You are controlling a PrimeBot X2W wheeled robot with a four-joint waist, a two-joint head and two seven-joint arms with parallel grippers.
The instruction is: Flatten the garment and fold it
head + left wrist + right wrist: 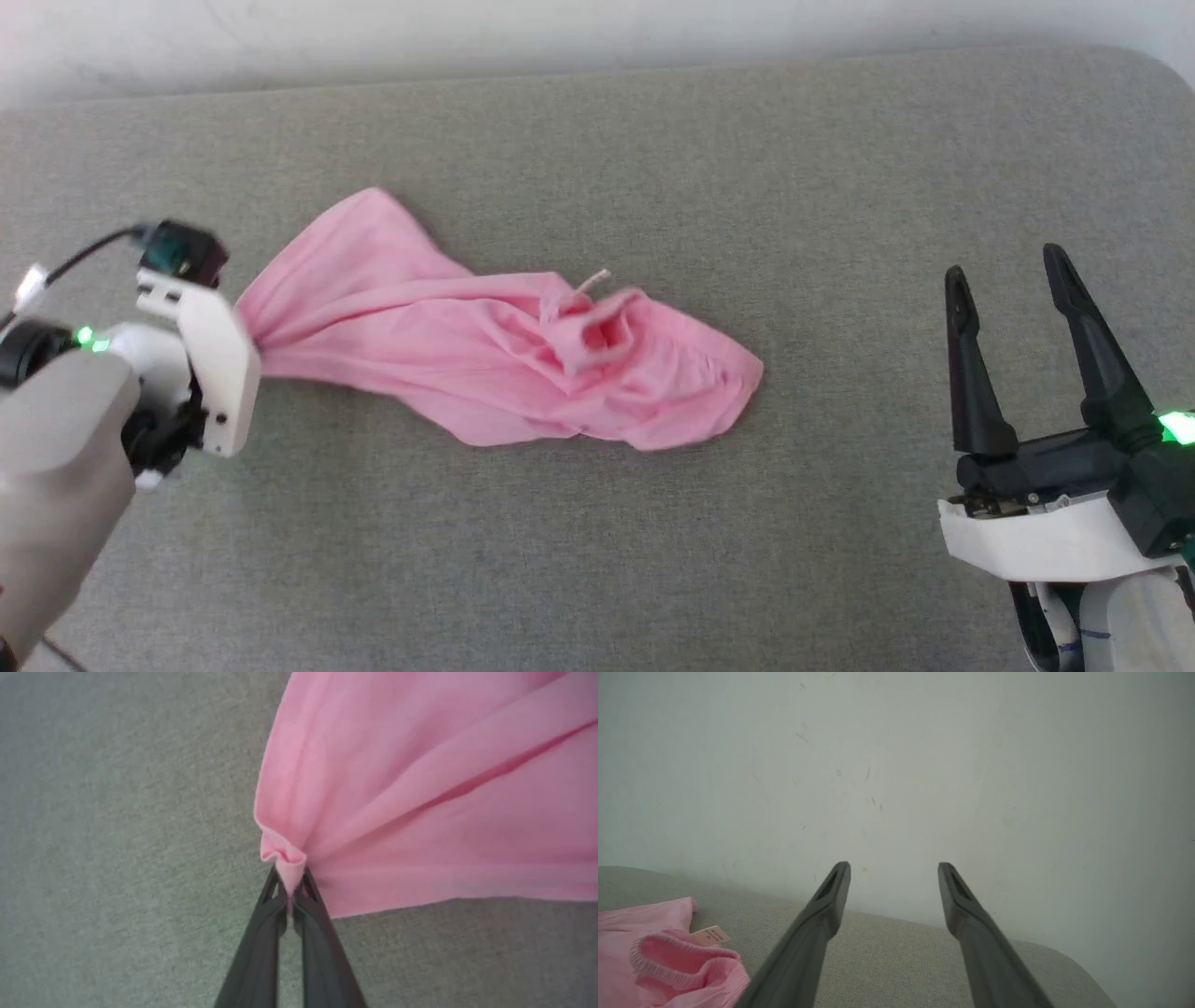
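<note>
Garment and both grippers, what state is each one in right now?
garment: unfolded, crumpled, lying on the grey surface, one edge pinched.
waistband: gathered, bunched up.
label: sticking out beside the waistband.
left gripper: shut on a pinch of the garment's edge.
right gripper: open, holding nothing, apart from the garment.

The garment (626, 926) label (710, 936) bears print too small to read.
</note>
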